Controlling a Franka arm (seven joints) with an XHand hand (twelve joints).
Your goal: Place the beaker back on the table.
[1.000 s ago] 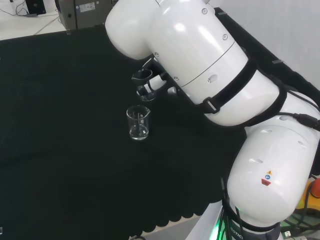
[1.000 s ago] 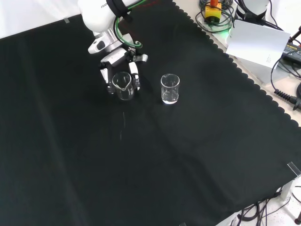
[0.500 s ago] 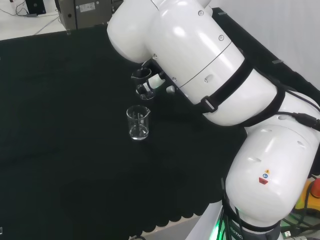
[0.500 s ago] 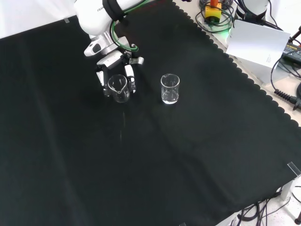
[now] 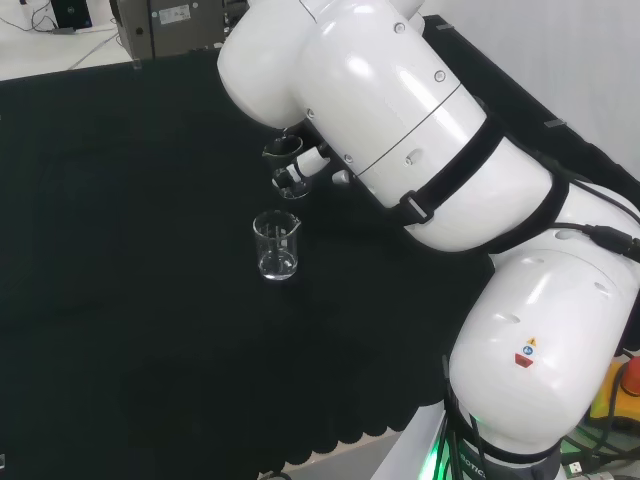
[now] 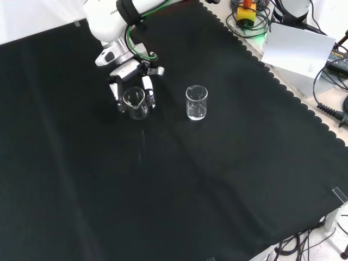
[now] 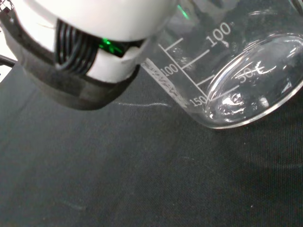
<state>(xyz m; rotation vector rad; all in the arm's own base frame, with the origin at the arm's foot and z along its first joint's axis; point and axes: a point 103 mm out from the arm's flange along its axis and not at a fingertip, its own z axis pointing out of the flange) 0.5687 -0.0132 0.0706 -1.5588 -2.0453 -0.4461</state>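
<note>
In the front view the hand (image 6: pixel 129 71) hangs below the white arm, its fingers (image 6: pixel 147 88) curled round a clear beaker (image 6: pixel 136 103) with a spout, held tilted just over the cloth. I cannot tell whether its base touches. The wrist view has this beaker (image 7: pixel 236 71) close up, with white graduation marks, beside a white and black part of the hand (image 7: pixel 80 52). In the head view the hand (image 5: pixel 297 165) peeks out from under the arm's big white link. A second clear beaker (image 6: pixel 197 102) (image 5: pixel 277 246) stands free on the black cloth, a short way to the right in the front view.
Black cloth (image 6: pixel 179 185) covers the bench, with a scalloped edge (image 6: pixel 283 87) at the right in the front view. Beyond that edge lie cables, a yellow device (image 6: pixel 246 13) and a white panel (image 6: pixel 296 46). The arm's white links (image 5: pixel 420 140) take up the head view's right.
The hand has carried its beaker a little to the left in the front view, away from the standing beaker. The standing beaker has not moved.
</note>
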